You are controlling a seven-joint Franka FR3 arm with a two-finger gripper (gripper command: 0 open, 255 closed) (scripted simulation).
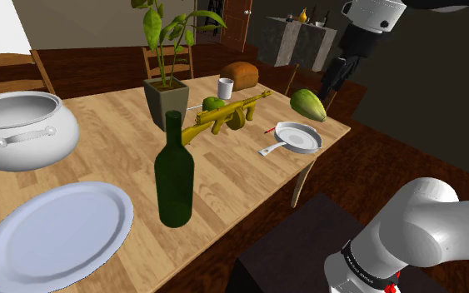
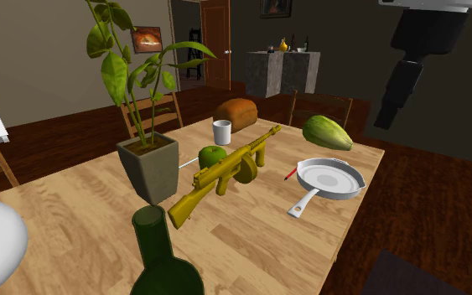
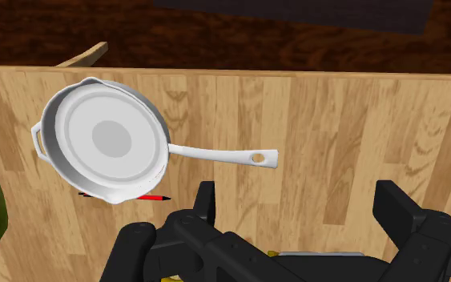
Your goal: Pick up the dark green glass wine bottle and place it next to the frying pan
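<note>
One bottle [image 1: 174, 171], one pan [image 1: 299, 136], one wide-spread pincer [image 3: 299, 200].

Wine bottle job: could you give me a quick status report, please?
Gripper open, empty, high over the frying pan. Dark green bottle upright on the table, untouched. Yellow toy gun lies near the path to the pan.

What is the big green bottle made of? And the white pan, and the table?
The bottle looks like dark green glass: smooth with a faint sheen, though not see-through here. The pan is drawn plain white and smooth, maybe enamel or painted metal; the look leaves it open. The table looks like pale wood, with plank lines and grain.
</note>
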